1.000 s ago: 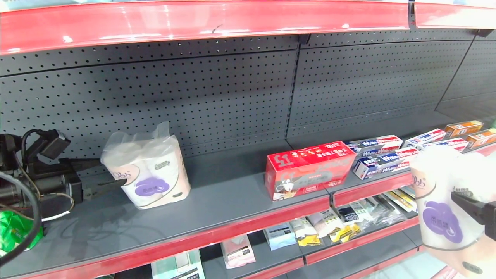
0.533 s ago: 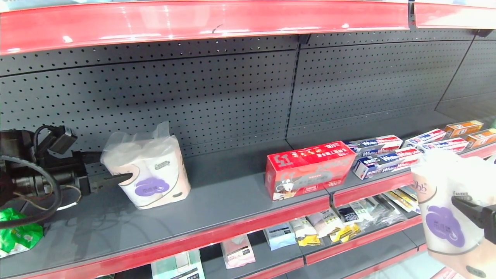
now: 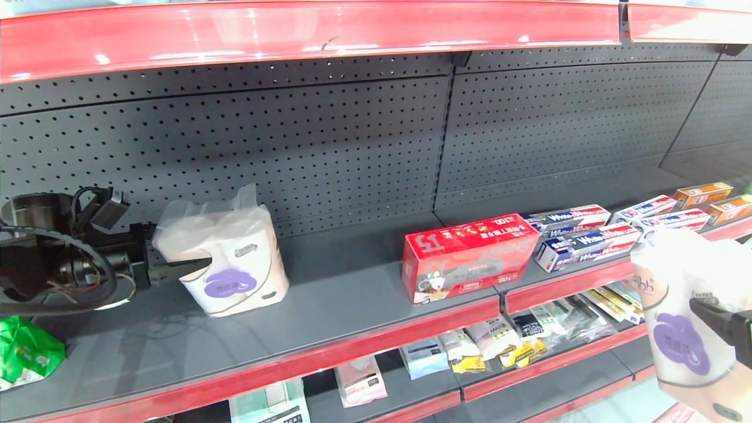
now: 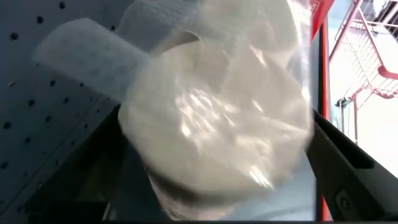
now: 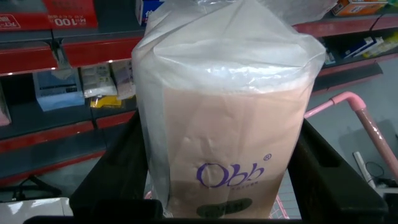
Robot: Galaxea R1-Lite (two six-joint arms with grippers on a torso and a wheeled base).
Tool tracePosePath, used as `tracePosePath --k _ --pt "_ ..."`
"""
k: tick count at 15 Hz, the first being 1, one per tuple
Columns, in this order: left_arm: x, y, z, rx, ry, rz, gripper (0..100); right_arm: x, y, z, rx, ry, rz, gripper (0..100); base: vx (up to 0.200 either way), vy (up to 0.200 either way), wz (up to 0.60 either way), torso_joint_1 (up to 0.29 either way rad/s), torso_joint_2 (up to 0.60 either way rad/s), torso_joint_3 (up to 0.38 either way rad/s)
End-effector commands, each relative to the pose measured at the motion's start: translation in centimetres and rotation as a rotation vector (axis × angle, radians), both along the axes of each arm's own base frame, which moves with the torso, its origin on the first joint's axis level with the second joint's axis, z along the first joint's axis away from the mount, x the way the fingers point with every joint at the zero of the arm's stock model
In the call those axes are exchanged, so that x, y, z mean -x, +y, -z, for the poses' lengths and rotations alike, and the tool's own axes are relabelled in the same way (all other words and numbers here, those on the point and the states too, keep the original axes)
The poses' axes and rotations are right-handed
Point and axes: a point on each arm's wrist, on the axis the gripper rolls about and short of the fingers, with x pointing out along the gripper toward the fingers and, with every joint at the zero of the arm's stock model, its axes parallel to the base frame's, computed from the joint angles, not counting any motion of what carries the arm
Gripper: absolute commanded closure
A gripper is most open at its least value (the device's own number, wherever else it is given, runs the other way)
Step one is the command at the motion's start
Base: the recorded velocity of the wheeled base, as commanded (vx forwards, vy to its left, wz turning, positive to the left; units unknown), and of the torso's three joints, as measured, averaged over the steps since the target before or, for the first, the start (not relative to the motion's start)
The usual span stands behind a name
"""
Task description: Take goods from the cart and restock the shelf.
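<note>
Holding, right gripper [image 5: 221, 186]: its jaws are closed on a clear-wrapped pack of white toilet rolls [image 3: 675, 311] with a purple emblem, one dark jaw on each flank. The pack is upright in the air, out in front of the shelving's right part and not yet over any deck.
Left gripper [image 3: 179, 264]: low over the left part of the deck, right against a matching roll pack [image 3: 226, 258]. I cannot tell whether its jaws pinch that pack or stand loose.
Matching roll pack: upright on the grey metal shelf deck [image 3: 352, 299], near the dark perforated back panel [image 3: 323, 147].
Bare stretch: open deck between that pack and a red rectangular carton [image 3: 470, 255], which are well apart.
Past the carton: long blue-and-white boxes [image 3: 578, 241] in rows towards the right.
Left edge: a crumpled green packet [image 3: 26, 352] lies on the deck.
Cart: a pink-red wire cart [image 4: 373, 56] stands apart from the shelf.
Step in hand: most likely taking the matching pack with the left gripper.
Doing it well: have the left jaws squarely around the matching pack, and keep the held pack upright. The soft wrapper will give, so grip firmly without crushing it. Stay clear of the carton, and lift only once the jaws have closed on the pack.
</note>
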Motion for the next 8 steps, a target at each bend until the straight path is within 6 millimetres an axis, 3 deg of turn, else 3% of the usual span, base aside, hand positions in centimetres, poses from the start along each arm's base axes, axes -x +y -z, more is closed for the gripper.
tracePosePath --k 1,8 --pt "-1.1 -0.6 0.3 0.0 0.004 0.023 0 0.0 0.0 0.1 0.0 0.005 0.0 100 0.0 0.0 0.0 0.0 0.0 0.0" --pt "-1.9 -2.0 0.9 -0.002 0.024 0.051 0 0.1 0.0 0.5 -0.001 0.02 0.001 100 0.0 0.0 0.0 0.0 0.0 0.0"
